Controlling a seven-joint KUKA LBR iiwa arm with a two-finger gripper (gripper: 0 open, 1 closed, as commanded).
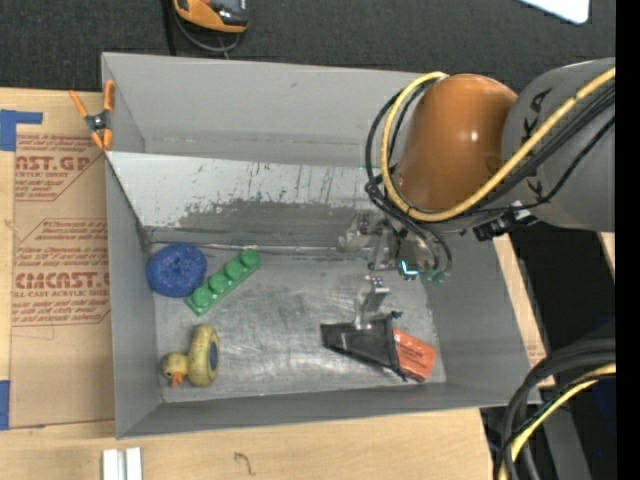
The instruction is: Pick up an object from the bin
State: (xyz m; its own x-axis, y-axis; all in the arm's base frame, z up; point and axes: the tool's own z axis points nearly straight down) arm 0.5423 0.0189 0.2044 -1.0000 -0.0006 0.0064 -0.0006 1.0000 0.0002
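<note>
Ball (177,270) and duck (193,358) lie left, flat tool (362,343) right.

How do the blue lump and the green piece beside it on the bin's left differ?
The blue lump is round; the green piece is a long studded bar lying aslant. The lump looks bulkier, the piece slimmer. Both lie close together on the bin floor.

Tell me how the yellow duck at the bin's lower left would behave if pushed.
The yellow duck looks like a hollow toy, so it is probably light. Its rounded body may roll or skid on the bare metal bin floor.
</note>
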